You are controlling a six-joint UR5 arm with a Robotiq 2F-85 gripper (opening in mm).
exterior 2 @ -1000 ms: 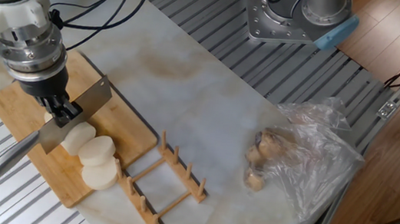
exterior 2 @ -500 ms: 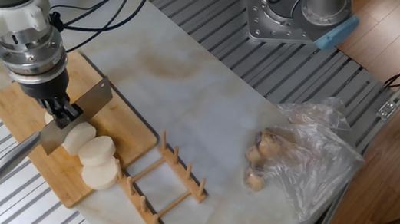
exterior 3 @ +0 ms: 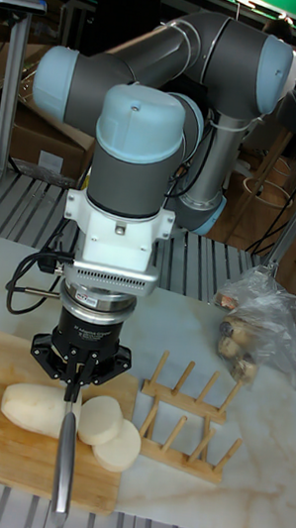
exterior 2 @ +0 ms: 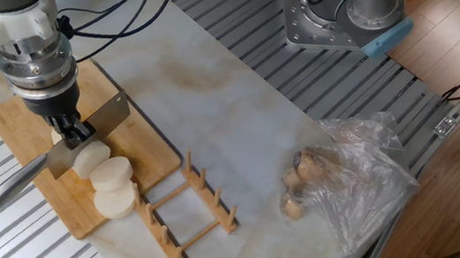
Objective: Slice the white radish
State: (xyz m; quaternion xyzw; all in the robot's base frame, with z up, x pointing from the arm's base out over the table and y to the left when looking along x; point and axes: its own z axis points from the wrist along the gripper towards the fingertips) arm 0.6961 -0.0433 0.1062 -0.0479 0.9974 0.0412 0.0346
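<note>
Radish (exterior 3: 37, 407) was lying on the wooden cutting board (exterior 2: 144, 140), a thick white stub on its side with cut slices (exterior 3: 109, 431) leaning against each other just off its cut end. In the tall view the stub sat at about 9 o'clock from the slices; in the fixed view the slices (exterior 2: 111, 185) ran toward 5 o'clock from the blade.

Gripper (exterior 3: 77, 376) was pointing straight down over the board and was clamped around the knife (exterior 2: 78, 134), with the flat steel blade standing on edge between the stub and the first slice. Knife handle (exterior 3: 64, 464) stuck out toward 6 o'clock in the tall view, past the near edge of the board. Couldn't tell if the blade edge was actually touching the board.

Just beside the board at 3 o'clock in the tall view was a small wooden rack (exterior 3: 185, 418) with upright pegs. Well apart from that, toward the far right of the marble tabletop (exterior 2: 240, 121), sat a crumpled clear plastic bag (exterior 2: 357, 177) with some brownish lumps (exterior 2: 298, 187) inside.
</note>
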